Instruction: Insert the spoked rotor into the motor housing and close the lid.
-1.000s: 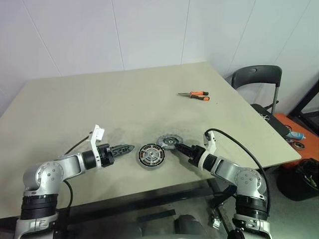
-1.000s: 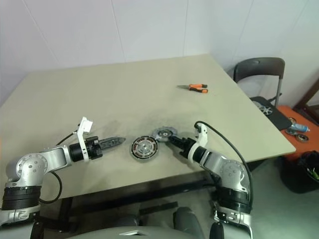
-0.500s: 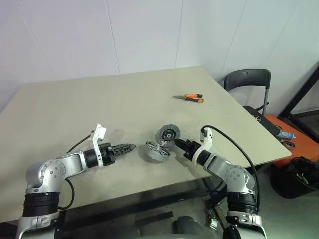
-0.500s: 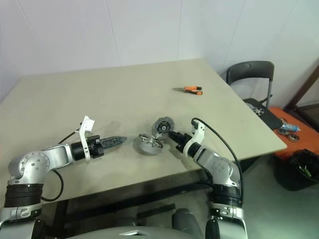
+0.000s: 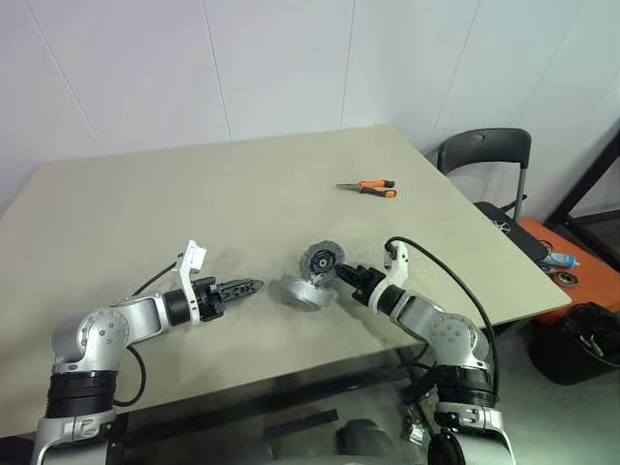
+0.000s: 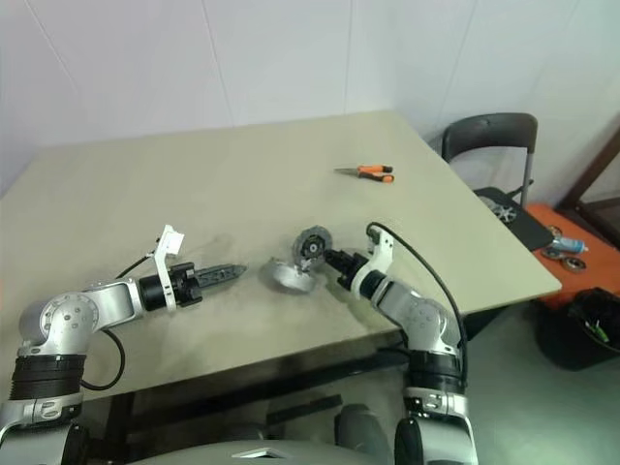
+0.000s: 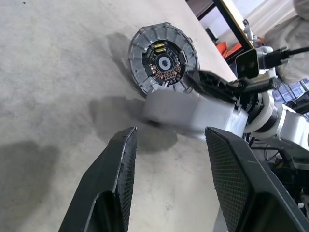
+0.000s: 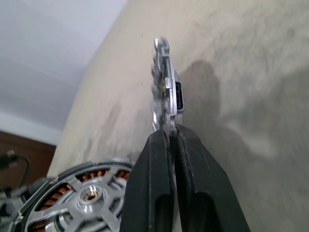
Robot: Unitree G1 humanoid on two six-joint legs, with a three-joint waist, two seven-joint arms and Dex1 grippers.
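Pinched edge-on between the closed fingertips of the right gripper (image 5: 341, 274): the lid (image 5: 321, 262), standing upright just beyond those tips and not yet laid flat. Just below and to the left-arm side of that gripper, the motor housing (image 5: 301, 291) tipped up from the table (image 5: 145, 203), with what looks like the spoked rotor (image 8: 89, 195) already seated inside the copper windings, which would leave only the lowering and closing of the lid. Facing the housing from the other side and a little apart from it, the left gripper (image 5: 248, 287), jaws parted and empty.
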